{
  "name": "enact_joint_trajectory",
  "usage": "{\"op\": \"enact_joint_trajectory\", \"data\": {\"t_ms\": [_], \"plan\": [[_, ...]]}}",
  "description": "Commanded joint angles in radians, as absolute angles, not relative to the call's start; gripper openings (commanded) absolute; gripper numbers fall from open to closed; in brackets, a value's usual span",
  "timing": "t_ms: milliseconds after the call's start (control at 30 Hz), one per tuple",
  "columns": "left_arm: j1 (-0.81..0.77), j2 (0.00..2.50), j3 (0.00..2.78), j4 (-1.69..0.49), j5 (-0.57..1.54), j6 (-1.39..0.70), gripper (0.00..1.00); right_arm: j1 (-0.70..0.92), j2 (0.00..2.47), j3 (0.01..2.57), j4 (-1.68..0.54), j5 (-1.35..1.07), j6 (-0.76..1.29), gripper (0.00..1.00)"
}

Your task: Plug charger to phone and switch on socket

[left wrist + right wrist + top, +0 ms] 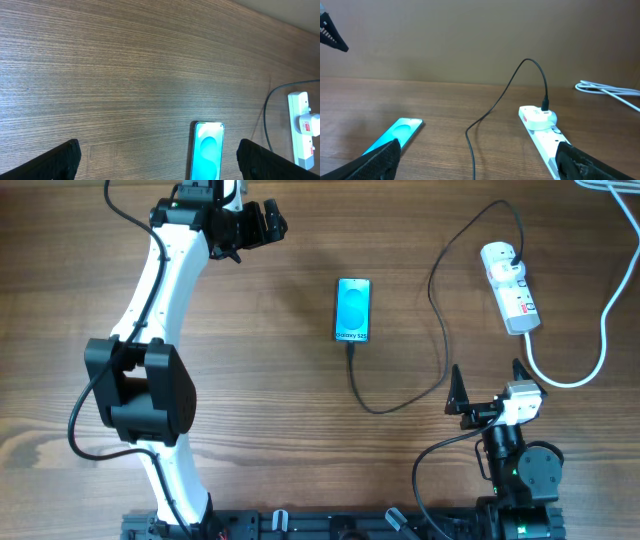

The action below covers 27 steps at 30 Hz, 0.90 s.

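Phone, bench centre, charger at its near end; socket, far right corner, carrying charger; left tool, right tool: both released.

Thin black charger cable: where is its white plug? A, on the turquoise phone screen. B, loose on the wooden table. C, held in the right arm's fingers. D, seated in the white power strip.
D: the white plug sits in the white elongated power strip, the thin black charger cable arching from its top.
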<state>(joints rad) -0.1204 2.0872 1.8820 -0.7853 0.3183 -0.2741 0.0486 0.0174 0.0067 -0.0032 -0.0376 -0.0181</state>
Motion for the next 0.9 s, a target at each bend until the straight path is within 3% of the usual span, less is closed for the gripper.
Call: {"op": "enact_joint_trajectory", "data": {"t_ms": [0, 867], "plan": [[-0.116, 2.091, 1.879, -0.786, 0.313, -0.262, 1.0, 0.044, 0.003, 0.005, -0.001, -0.043, 0.013, 1.0], [-0.116, 2.091, 1.879, -0.786, 0.313, -0.262, 1.0, 0.044, 0.004, 0.005, 0.001, -0.047, 0.027, 1.0]]}}
